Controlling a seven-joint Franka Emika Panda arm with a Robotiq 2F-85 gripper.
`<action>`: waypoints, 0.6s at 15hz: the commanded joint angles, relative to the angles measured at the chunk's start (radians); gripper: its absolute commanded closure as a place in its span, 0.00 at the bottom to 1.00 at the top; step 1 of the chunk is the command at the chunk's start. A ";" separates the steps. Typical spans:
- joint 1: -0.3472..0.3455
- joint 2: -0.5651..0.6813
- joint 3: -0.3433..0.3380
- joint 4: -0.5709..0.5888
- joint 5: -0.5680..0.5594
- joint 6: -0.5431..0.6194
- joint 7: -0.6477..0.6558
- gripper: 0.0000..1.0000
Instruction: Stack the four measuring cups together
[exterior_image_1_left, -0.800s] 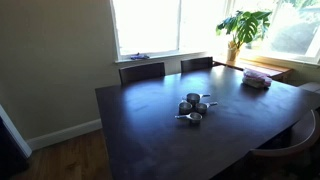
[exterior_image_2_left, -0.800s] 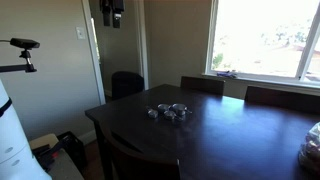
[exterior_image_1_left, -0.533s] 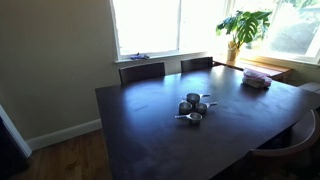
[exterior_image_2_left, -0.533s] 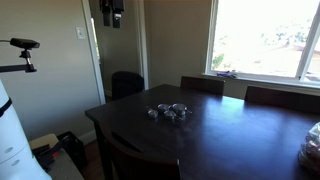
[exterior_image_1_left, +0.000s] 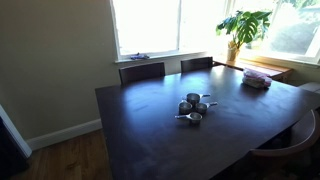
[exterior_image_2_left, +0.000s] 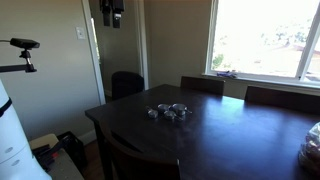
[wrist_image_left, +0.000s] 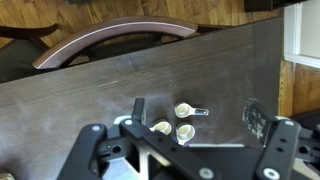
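Four small round grey-silver metal measuring cups sit clustered, unstacked, side by side near middle of one dark wooden table. One black gripper well above cups, fingers spread wide, gripping nothing.

We see a dark wooden table. Two chairs are tucked in at its far edge, below a bright window. Beyond the table's far corner stands a potted plant. On that corner we see a pink folded bundle.
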 joint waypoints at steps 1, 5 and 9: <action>-0.017 0.002 0.011 0.002 0.008 -0.003 -0.009 0.00; -0.017 0.085 -0.001 0.060 -0.015 0.040 -0.047 0.00; -0.007 0.231 -0.014 0.162 -0.044 0.094 -0.130 0.00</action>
